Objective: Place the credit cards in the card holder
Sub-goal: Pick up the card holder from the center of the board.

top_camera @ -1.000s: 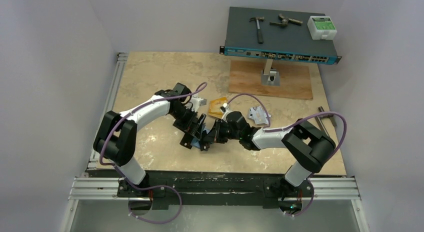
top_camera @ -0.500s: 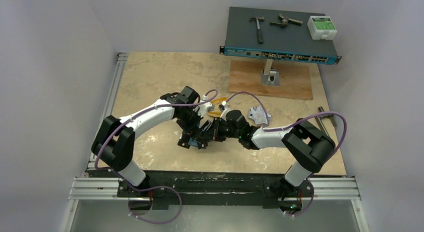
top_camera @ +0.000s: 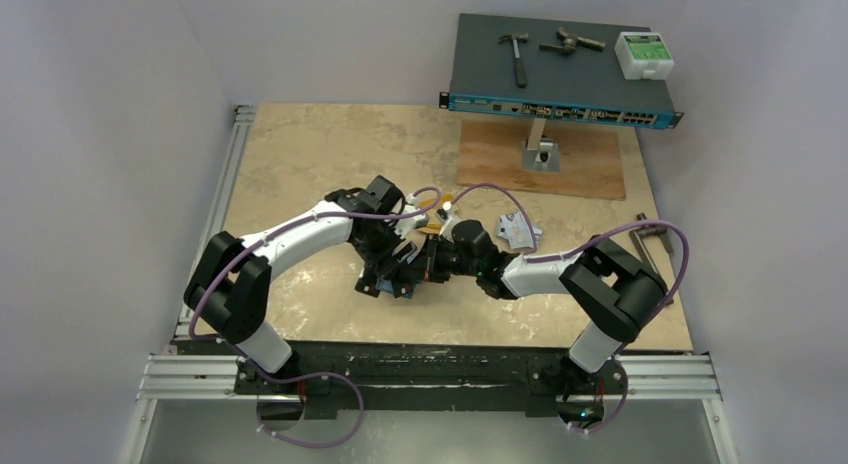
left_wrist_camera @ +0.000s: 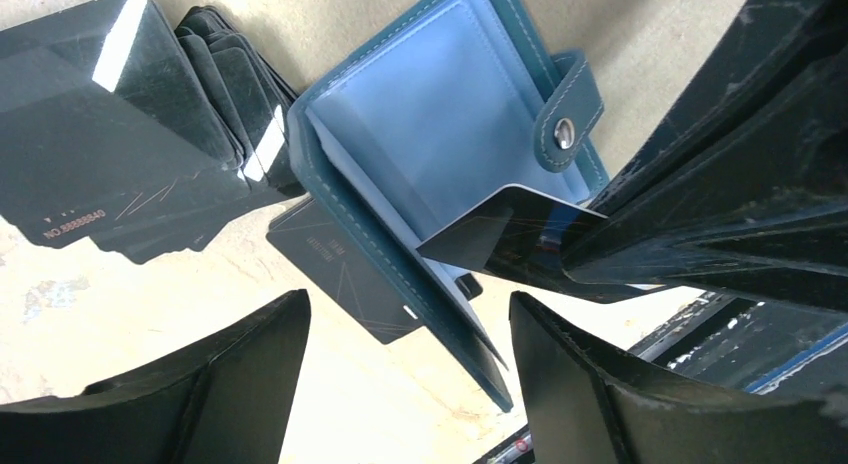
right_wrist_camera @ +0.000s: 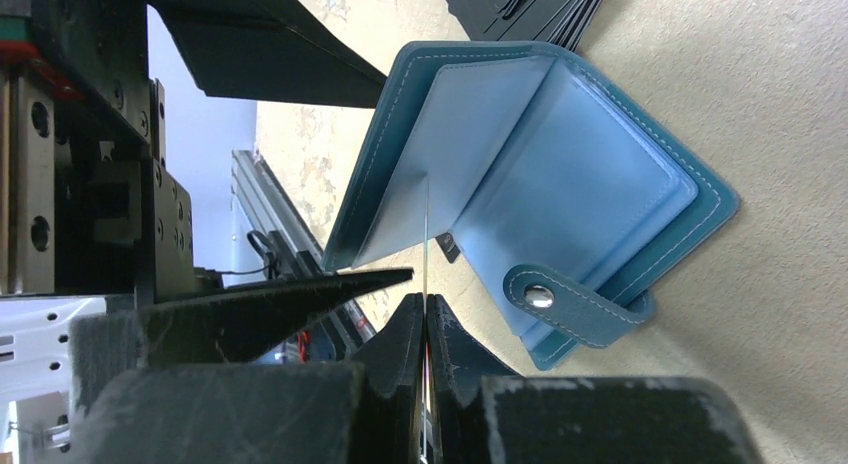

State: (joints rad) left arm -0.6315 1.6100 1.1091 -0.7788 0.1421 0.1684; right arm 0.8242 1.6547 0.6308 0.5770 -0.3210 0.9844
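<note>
Right gripper [right_wrist_camera: 425,309] pinches a black card [left_wrist_camera: 500,234] at the open card holder [right_wrist_camera: 590,174]; left gripper [left_wrist_camera: 405,319] hovers, jaws apart.

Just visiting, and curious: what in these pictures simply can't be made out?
- Top view: teal-blue leather-like folding wallet, mostly covered by the left arm and right arm.
- Right wrist view: glossy black plastic card, edge-on, face unseen.
- Left wrist view: second black card, half under the wallet; print too small.
- Top view: orange-gold cards, partly behind the left arm.
</note>
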